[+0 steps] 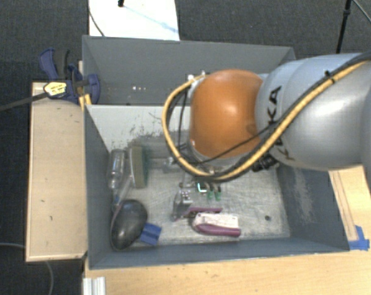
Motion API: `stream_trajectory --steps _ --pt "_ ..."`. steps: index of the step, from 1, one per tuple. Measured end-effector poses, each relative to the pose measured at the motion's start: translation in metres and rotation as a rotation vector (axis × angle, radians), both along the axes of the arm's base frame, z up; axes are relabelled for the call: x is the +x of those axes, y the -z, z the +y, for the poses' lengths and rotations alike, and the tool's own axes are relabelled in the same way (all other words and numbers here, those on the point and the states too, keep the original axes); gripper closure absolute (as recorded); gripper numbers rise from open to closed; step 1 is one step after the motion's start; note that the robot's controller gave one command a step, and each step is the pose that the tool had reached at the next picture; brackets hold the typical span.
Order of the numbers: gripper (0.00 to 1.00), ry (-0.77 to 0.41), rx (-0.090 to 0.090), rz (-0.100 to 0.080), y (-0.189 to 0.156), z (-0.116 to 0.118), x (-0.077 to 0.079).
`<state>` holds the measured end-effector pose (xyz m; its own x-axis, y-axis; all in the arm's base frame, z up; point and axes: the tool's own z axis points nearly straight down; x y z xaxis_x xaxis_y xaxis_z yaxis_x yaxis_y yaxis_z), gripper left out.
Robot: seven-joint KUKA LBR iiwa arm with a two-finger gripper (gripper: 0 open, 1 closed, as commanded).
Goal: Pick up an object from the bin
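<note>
Right now I read this as the approach step: the arm (pixel 320 121) reaches in from the right, its orange cover (pixel 225 112) hangs over the middle of the bin (pixel 271 195), and the tool (pixel 185 204) sits low beneath it, close to the floor. I cannot tell whether the tool is apart or together; the cover and cables hide most of it. Nothing shows clamped in it, so I judge the pick not yet made.

The nearest thing is a purple-handled metal hand tool with a white label (pixel 216 222), lying flat near the front wall, just beside the tool toward the view's right. I would treat that as the likely thing to take. Farther left, a dark grey oval thing (pixel 128 222) sits in the front-left corner with a blue scrap (pixel 151 233) touching it, and behind them a clear bottle (pixel 116 171) lies beside an olive-green block (pixel 138 165).

The next move, as I judge it, calls for shifting the tool over the hand tool, squaring to its short side, and going down with care, since it lies flat and offers little height to grip.

For room: the hand tool is near the front wall, so a slip could push it against that edge. The right part of the floor is bare and gives the arm open space, and the left-side things stand apart from the tool
</note>
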<state>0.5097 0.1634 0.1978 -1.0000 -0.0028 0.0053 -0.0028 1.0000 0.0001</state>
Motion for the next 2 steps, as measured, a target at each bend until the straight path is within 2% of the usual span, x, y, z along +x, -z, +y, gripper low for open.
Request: stream_trajectory --steps 1,2 --pt "0.00 0.176 -0.003 -0.002 0.069 -0.047 0.003" --pt "0.00 -0.139 0.000 -0.004 0.123 -0.084 -0.023"
